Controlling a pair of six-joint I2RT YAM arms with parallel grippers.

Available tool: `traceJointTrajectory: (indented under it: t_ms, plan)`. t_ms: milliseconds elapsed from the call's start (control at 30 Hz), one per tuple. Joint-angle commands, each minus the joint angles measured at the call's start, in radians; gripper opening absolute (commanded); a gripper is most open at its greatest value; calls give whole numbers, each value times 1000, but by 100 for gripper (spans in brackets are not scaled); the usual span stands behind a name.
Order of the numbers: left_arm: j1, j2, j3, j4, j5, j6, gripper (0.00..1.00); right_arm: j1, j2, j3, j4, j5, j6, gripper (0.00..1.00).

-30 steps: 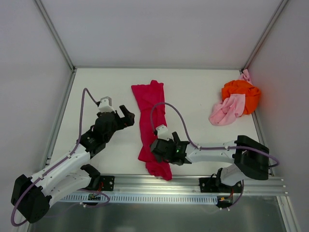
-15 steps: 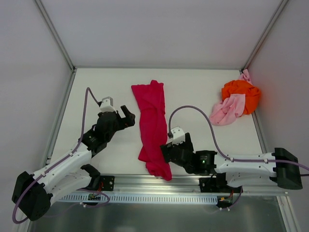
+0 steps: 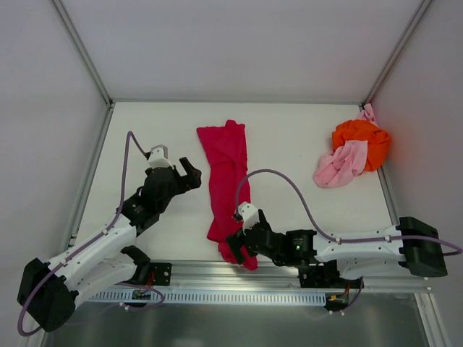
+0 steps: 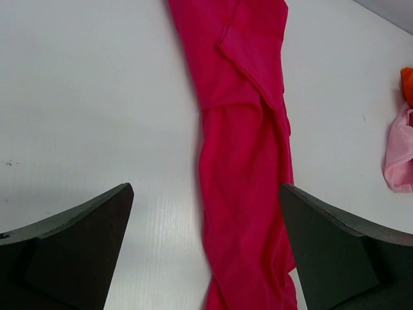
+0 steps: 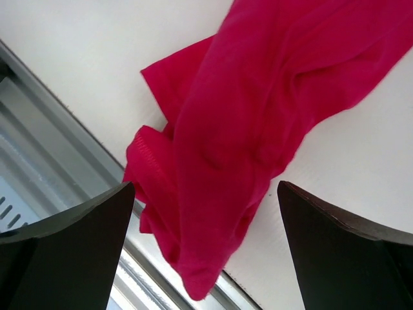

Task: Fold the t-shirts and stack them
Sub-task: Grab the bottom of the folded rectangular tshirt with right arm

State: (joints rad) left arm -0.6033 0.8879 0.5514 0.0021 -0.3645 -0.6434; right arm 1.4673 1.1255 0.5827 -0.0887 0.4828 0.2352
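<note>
The crimson t-shirt (image 3: pixel 228 181) lies bunched in a long narrow strip down the middle of the table, its near end hanging over the front rail. My right gripper (image 3: pixel 236 249) hovers open over that near end; in the right wrist view the cloth (image 5: pixel 258 129) fills the gap between the fingers (image 5: pixel 71 252) without touching them. My left gripper (image 3: pixel 192 171) stands open just left of the strip's middle, and the left wrist view has the shirt (image 4: pixel 245 161) between its fingertips (image 4: pixel 84 245). The orange t-shirt (image 3: pixel 364 139) and the pale pink one (image 3: pixel 338 166) lie crumpled together at the far right.
The metal front rail (image 3: pixel 289 271) runs under the crimson shirt's near end and shows in the right wrist view (image 5: pixel 39 148). White walls enclose the table on three sides. The right arm's purple cable (image 3: pixel 289 184) loops above the table.
The right arm swung out to the right and stretched low along the front rail, and its gripper has come back down over the crimson shirt's near end. The left arm has barely moved.
</note>
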Motion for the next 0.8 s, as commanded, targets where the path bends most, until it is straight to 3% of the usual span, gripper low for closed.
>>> traceJointTrajectory:
  t_ms: [0,300,533,600,633,733,767]
  plan:
    - [-9,-18,-2,22,-30,1,99,24,69,0,72,-88,7,100]
    - [-10,-20,-4,24,-42,7,99,77,359,87,116,-167,6,100]
    - [-9,-26,4,26,-25,19,99,84,511,173,29,-75,3,100]
    - [-9,-27,18,19,-17,22,99,85,551,190,20,-61,-2,88]
    - [-10,-32,21,9,-20,22,99,87,560,204,11,-41,-4,66]
    - [-10,-53,13,4,-48,18,99,88,582,216,-5,-7,1,29]
    - [-9,-58,7,4,-54,17,99,91,586,218,-6,3,-5,23]
